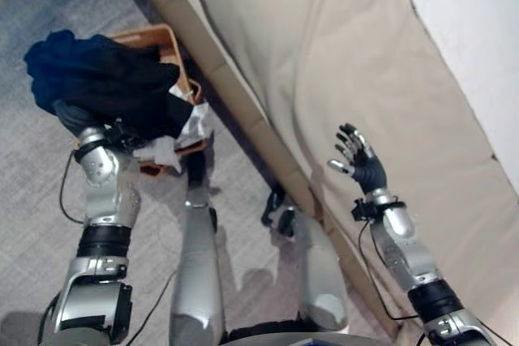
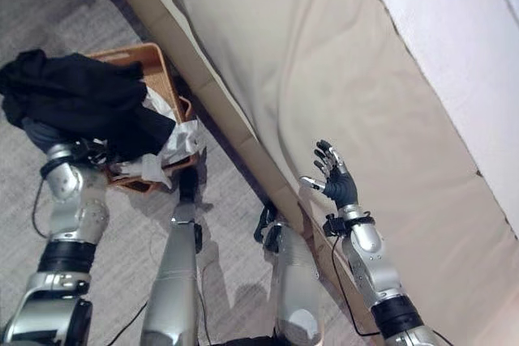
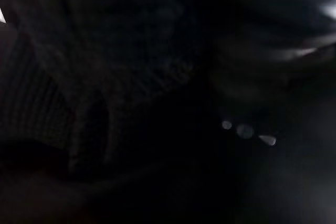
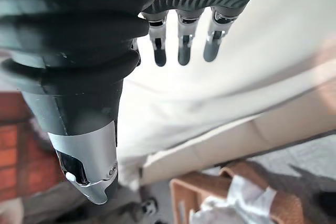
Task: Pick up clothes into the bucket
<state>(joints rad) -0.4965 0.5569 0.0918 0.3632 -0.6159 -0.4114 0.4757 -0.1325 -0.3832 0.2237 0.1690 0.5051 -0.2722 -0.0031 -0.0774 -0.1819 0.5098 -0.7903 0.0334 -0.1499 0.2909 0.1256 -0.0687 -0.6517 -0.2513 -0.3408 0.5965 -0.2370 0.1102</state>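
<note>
A home bedroom: a bed [image 1: 349, 79] under a beige sheet stands on grey carpet [image 1: 40, 192], with an orange laundry basket [image 1: 154, 38] of clothes beside it.

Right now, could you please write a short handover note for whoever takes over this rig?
Left hand: gripping the dark clothes, fingers hidden in the cloth.
Right hand: open, holding nothing, raised over the beige bed.
Things: the dark clothes are bundled over the orange basket on the carpet beside the bed; a white garment lies in the basket, spilling over its rim.
Done: white garment in.
Left: settle the dark bundle fully inside and free the left hand.
</note>
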